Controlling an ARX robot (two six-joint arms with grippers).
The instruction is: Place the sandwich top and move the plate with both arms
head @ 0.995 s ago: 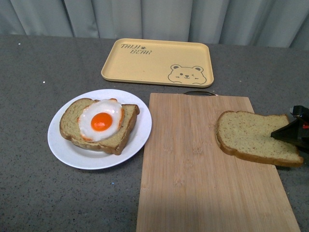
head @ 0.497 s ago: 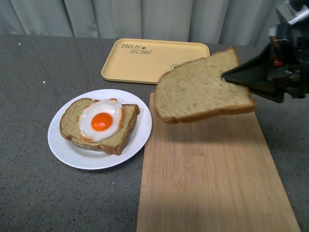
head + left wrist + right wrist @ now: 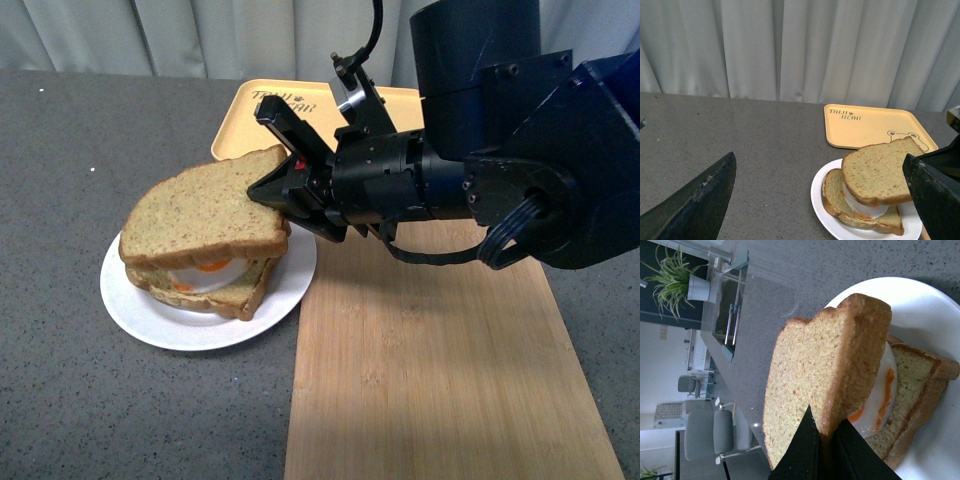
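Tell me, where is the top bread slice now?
Front view: the sandwich top, in the right gripper, is over the egg on the plate, left of the board.

A grey table (image 3: 70, 400) carries a wooden cutting board (image 3: 430, 370) at lower right, a yellow bear tray (image 3: 236, 130) at upper centre, and an egg-topped bread slice (image 3: 238, 296) left of centre. Pale curtains (image 3: 200, 35) hang along the top.
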